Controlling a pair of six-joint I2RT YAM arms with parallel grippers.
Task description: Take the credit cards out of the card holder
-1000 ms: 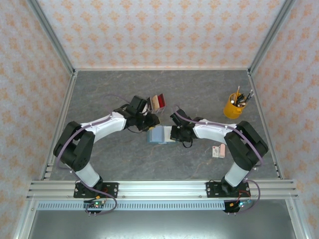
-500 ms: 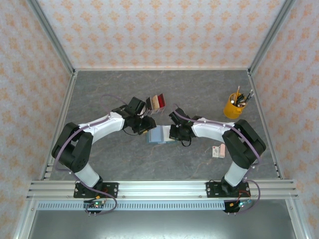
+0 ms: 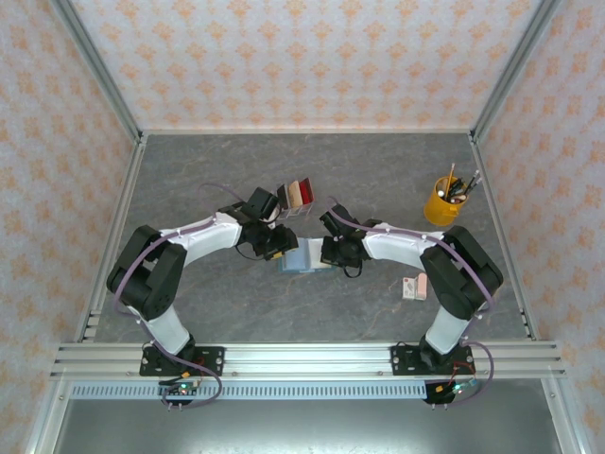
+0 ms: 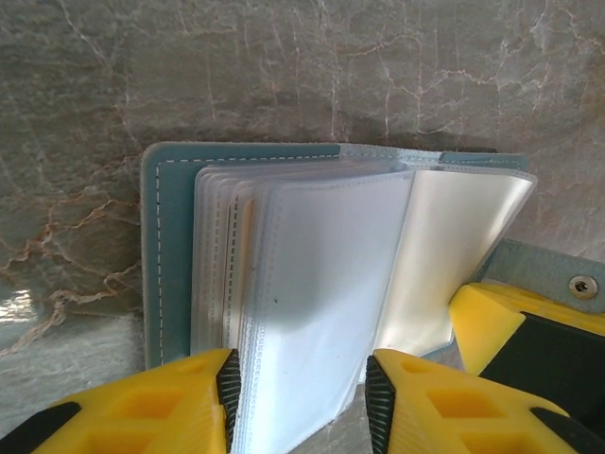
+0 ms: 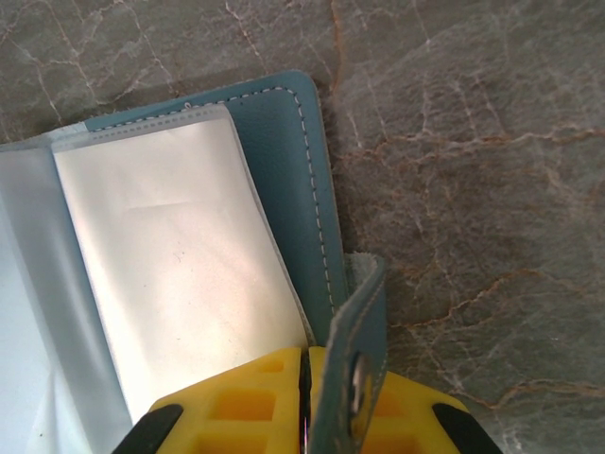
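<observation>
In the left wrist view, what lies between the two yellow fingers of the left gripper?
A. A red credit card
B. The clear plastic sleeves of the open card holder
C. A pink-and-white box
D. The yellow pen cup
B: the left gripper has its jaws apart over the open card holder, and the holder's clear sleeves lie in the gap between them.

Left gripper [image 4: 302,402] and right gripper [image 5: 307,383] hem the card holder [image 3: 304,257] sideways; credit cards [image 3: 296,195] stand close behind; table [image 3: 284,307] in front lies open
</observation>
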